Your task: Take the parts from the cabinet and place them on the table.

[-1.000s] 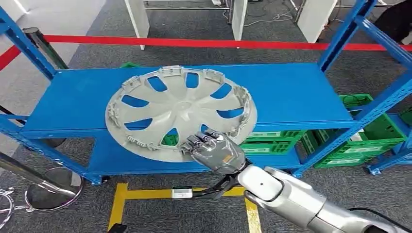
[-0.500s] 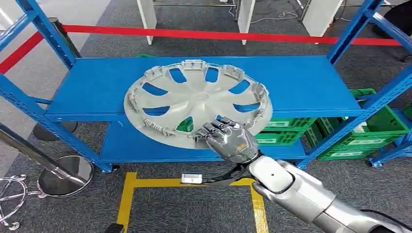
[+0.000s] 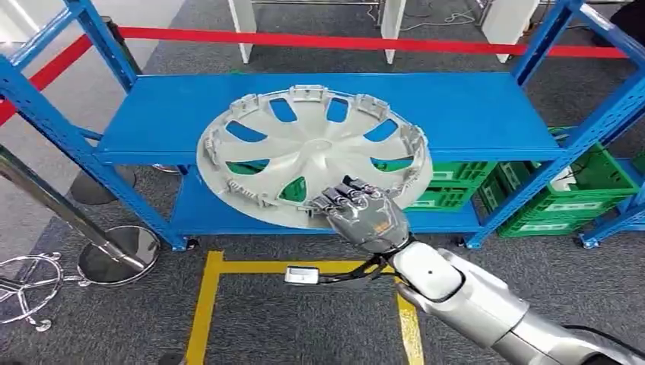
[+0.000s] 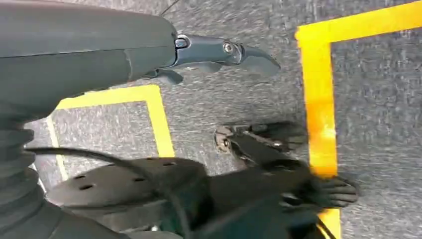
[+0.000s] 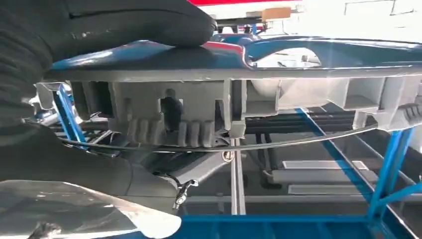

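Hubcap (image 3: 314, 156), a large silver-grey wheel cover with curved spokes and clips around its rim, is held up in front of a blue metal rack (image 3: 471, 114), its inner side facing the head camera. It hangs in the air over the front edge of the rack's upper shelf (tilted, not resting flat on it). The robot's right hand (image 3: 363, 214) grips the hubcap at the rim edge nearest the robot, fingers curled over that edge. In the right wrist view the dark thumb (image 5: 124, 22) presses on one face of the rim while the rest of the hand lies against the other. The silver right arm reaches in from the lower right. Green plastic crates (image 3: 559, 201) sit low on the right, behind the rack's frame. Yellow tape lines (image 3: 205, 300) mark the grey carpet. The left hand (image 4: 278, 149) hangs over the floor; its dark fingers are blurred, so I cannot tell how far they are closed.
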Controlling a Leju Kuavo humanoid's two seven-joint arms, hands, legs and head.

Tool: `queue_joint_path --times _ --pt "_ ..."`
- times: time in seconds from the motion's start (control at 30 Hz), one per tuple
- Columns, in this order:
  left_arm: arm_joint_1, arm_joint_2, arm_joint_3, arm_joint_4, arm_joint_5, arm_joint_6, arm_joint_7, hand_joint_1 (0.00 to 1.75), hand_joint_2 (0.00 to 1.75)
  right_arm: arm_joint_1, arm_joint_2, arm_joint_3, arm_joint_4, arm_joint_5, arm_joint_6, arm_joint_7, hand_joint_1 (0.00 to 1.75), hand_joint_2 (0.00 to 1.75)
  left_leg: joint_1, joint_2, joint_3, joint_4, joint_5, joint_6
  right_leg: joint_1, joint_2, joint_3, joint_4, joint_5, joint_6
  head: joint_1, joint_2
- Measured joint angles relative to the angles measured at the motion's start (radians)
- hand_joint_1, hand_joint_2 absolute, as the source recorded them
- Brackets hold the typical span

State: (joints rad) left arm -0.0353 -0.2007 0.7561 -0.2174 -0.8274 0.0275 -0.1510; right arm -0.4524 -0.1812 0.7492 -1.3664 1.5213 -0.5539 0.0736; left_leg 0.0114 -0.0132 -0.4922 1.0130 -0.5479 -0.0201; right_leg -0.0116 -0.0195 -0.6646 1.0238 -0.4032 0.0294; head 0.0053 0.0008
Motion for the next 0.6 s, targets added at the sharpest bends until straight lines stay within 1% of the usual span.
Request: queue_joint_path --times 0.03,0.07,0.1,0.13,0.17,0.2,0.23,0.27,0.3,0.33,0.37,0.4,0.43,0.47,0.5,0.53,0.57,0.6 --pt "0.001 0.000 0.003 0.000 0.000 0.000 0.000 0.00 1.75 0.001 0.000 -0.002 -0.002 0.000 0.002 0.003 1.75 1.75 0.000 0.001 -0.015 0.009 0.006 0.009 0.000 -0.001 0.000 -0.001 0.010 0.005 0.002 0.000" --pt "0.001 0.000 0.009 0.000 0.000 0.000 0.000 0.00 1.75 0.001 0.000 -0.002 -0.005 0.001 0.003 0.003 1.75 1.75 -0.004 0.000 -0.020 0.014 0.010 0.017 -0.001 -0.001 -0.002 -0.005 0.021 0.009 -0.001 0.000" --pt "0.002 0.000 0.014 0.000 -0.002 0.000 0.000 0.00 1.75 0.002 -0.001 -0.002 -0.006 0.001 0.003 0.004 1.75 1.75 -0.005 0.001 -0.025 0.015 0.018 0.028 -0.003 -0.001 -0.004 -0.010 0.031 0.015 0.002 0.000" --pt "0.004 -0.001 0.018 0.000 -0.004 0.001 0.000 0.00 1.75 0.003 -0.004 -0.003 -0.007 0.001 0.004 0.004 1.75 1.75 0.000 0.007 -0.039 0.010 0.032 0.043 -0.006 0.002 -0.012 -0.007 0.028 0.021 0.002 0.000" --pt "0.003 -0.002 0.019 0.000 -0.006 0.002 -0.001 0.00 1.75 0.004 -0.005 -0.003 -0.010 0.001 0.005 0.005 1.75 1.75 -0.001 0.008 -0.051 0.010 0.044 0.053 -0.007 0.007 -0.027 0.014 -0.022 0.024 0.005 0.000" --pt "0.003 -0.002 0.020 0.000 -0.007 0.004 -0.001 0.00 1.75 0.004 -0.006 -0.004 -0.012 0.001 0.005 0.006 1.75 1.75 -0.001 0.009 -0.065 0.010 0.056 0.059 -0.007 0.012 -0.046 0.066 -0.086 0.026 0.007 0.000" --pt "0.002 -0.002 0.020 0.000 -0.009 0.006 -0.002 0.00 1.75 0.006 -0.007 -0.005 -0.012 0.001 0.006 0.006 1.75 1.75 -0.003 0.009 -0.081 0.010 0.068 0.062 -0.007 0.014 -0.063 0.141 -0.146 0.028 0.008 0.000" --pt "0.002 -0.002 0.020 0.000 -0.010 0.007 -0.002 0.00 1.75 0.009 -0.009 -0.008 -0.012 0.000 0.006 0.008 1.75 1.75 -0.006 0.009 -0.098 0.011 0.081 0.064 -0.007 0.015 -0.079 0.224 -0.192 0.029 0.010 0.000" --pt "0.002 -0.002 0.020 0.000 -0.010 0.008 -0.002 0.00 1.75 0.014 -0.011 -0.011 -0.012 -0.001 0.005 0.009 1.75 1.75 -0.009 0.009 -0.116 0.012 0.094 0.066 -0.006 0.016 -0.086 0.289 -0.210 0.028 0.011 0.000" --pt "0.003 -0.002 0.021 0.000 -0.011 0.009 -0.003 0.00 1.75 0.020 -0.012 -0.012 -0.012 -0.002 0.005 0.010 1.75 1.75 -0.013 0.009 -0.129 0.013 0.106 0.066 -0.005 0.016 -0.076 0.315 -0.192 0.025 0.010 0.000" --pt "0.003 -0.002 0.021 0.000 -0.014 0.010 -0.005 0.00 1.75 0.025 -0.014 -0.013 -0.012 -0.002 0.005 0.010 1.75 1.75 -0.017 0.009 -0.145 0.013 0.119 0.067 -0.002 0.016 -0.045 0.299 -0.156 0.018 0.011 0.000" --pt "0.003 -0.002 0.021 0.000 -0.019 0.011 -0.005 0.00 1.75 0.029 -0.015 -0.014 -0.012 -0.002 0.004 0.011 1.75 1.75 -0.021 0.008 -0.158 0.013 0.130 0.067 0.002 0.017 0.001 0.249 -0.119 0.009 0.011 0.000" --pt "0.003 -0.003 0.021 0.000 -0.021 0.011 -0.006 0.00 1.75 0.031 -0.015 -0.016 -0.012 -0.002 0.004 0.012 1.75 1.75 -0.025 0.008 -0.169 0.013 0.140 0.067 0.007 0.019 0.065 0.167 -0.102 -0.003 0.012 0.000" --pt "0.002 -0.005 0.021 0.000 -0.021 0.012 -0.006 0.00 1.75 0.032 -0.015 -0.020 -0.013 -0.003 0.004 0.012 1.75 1.75 -0.023 0.008 -0.175 0.014 0.150 0.067 0.016 0.022 0.140 0.064 -0.116 -0.019 0.011 0.000" --pt "0.001 -0.007 0.021 0.000 -0.021 0.012 -0.007 0.00 1.75 0.033 -0.015 -0.024 -0.016 -0.003 0.004 0.011 1.75 1.75 -0.029 0.007 -0.183 0.016 0.160 0.060 0.019 0.020 0.203 -0.027 -0.155 -0.027 0.010 0.000" --pt "0.001 -0.007 0.021 0.000 -0.021 0.013 -0.007 0.00 1.75 0.034 -0.015 -0.027 -0.018 -0.003 0.003 0.011 1.75 1.75 -0.025 0.008 -0.185 0.014 0.170 0.056 0.022 0.019 0.210 -0.050 -0.162 -0.015 0.011 0.000" --pt "0.001 -0.006 0.021 0.000 -0.021 0.013 -0.007 0.00 1.75 0.035 -0.016 -0.028 -0.018 -0.002 0.003 0.012 1.75 1.75 -0.020 0.009 -0.185 0.008 0.182 0.049 0.027 0.020 0.193 -0.048 -0.154 -0.017 0.012 0.000" --pt "0.001 -0.007 0.021 0.000 -0.021 0.014 -0.007 0.00 1.75 0.036 -0.017 -0.028 -0.018 -0.002 0.003 0.012 1.75 1.75 -0.018 0.009 -0.185 0.001 0.193 0.043 0.029 0.019 0.191 -0.050 -0.146 -0.020 0.013 0.000"
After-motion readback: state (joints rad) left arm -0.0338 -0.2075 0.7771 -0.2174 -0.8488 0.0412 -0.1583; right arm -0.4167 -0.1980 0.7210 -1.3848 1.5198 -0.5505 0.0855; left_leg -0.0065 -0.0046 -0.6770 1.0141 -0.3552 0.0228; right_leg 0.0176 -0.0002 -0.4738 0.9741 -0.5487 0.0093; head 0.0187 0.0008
